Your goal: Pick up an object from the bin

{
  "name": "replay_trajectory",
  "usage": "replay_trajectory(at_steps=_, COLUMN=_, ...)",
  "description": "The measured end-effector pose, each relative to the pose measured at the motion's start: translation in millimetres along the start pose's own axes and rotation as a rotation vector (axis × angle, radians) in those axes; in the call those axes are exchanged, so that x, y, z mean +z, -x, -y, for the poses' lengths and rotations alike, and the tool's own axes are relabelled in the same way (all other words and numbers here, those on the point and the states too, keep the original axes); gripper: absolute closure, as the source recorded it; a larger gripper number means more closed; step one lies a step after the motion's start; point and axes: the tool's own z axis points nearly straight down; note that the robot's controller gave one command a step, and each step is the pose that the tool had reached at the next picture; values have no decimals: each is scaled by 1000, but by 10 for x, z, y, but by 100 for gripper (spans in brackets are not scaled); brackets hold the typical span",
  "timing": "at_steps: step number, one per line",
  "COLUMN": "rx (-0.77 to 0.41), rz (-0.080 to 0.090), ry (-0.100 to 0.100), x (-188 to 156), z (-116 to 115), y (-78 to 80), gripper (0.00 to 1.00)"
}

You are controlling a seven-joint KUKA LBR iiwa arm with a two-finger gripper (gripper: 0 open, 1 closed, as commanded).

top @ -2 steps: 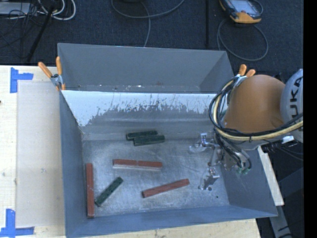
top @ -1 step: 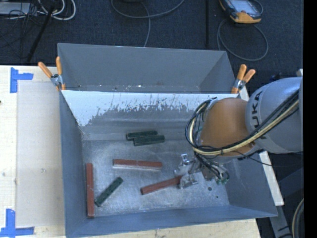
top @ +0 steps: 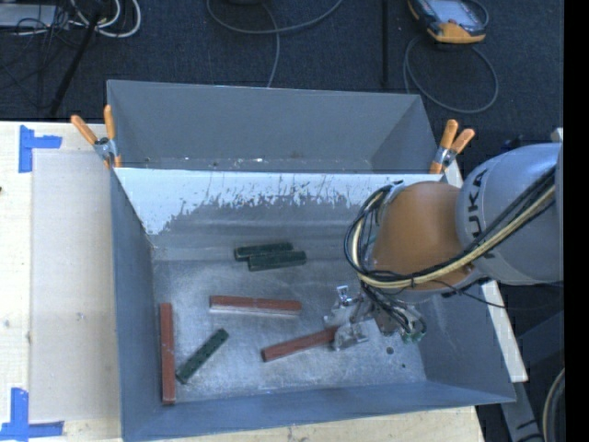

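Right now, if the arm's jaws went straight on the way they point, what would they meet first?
Probably the right end of the reddish-brown stick on the bin floor beneath the jaws; depth is unclear, so they may land just beside it.

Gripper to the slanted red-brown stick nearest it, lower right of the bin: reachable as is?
Likely yes. The gripper is right at the right end of that red-brown stick. The stick lies flat on the floor of the bin, apart from the rest, with nothing on top of it.
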Motion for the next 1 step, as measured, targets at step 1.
replay_trajectory(at_steps=1, rx=-34, rz=5, ry=-1, x=-1582, z=35, y=-55, gripper=100)
